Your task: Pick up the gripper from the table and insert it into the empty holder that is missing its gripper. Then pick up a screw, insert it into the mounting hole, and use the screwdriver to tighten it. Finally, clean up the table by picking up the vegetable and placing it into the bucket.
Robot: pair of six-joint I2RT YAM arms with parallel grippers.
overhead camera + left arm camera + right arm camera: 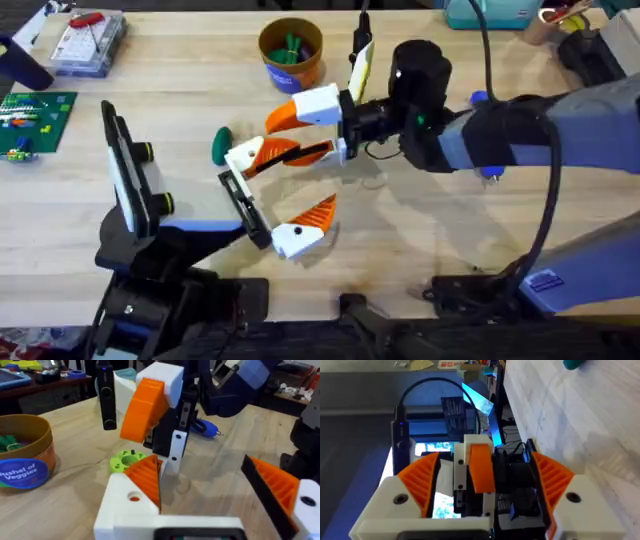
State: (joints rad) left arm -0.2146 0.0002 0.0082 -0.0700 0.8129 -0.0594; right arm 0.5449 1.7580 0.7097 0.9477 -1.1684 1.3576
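Observation:
The loose gripper [262,154], a white base with a ribbed orange wedge, sits at the free end of the holder [243,203], the black bar ending my left arm. How deep it sits I cannot tell. A like finger [300,232] stands at the bar's other end, so my left gripper [312,178] is open. My right gripper [282,135] is turned on its side and open. Its fingers [417,485] flank the loose piece's tip [480,467] without touching it. The dark green vegetable [220,146] lies left of the bar, and the bucket [290,72] stands behind. A blue screwdriver [206,427] lies farther off. The screw is out of view.
A lime-green disc with holes [124,461] lies just beyond the loose piece. A black upright frame with yellow knobs [130,180] stands at the left, with a green toy-brick baseplate [35,120] and a clear parts box [90,45] behind it. A black stick-shaped camera is mounted on my right arm.

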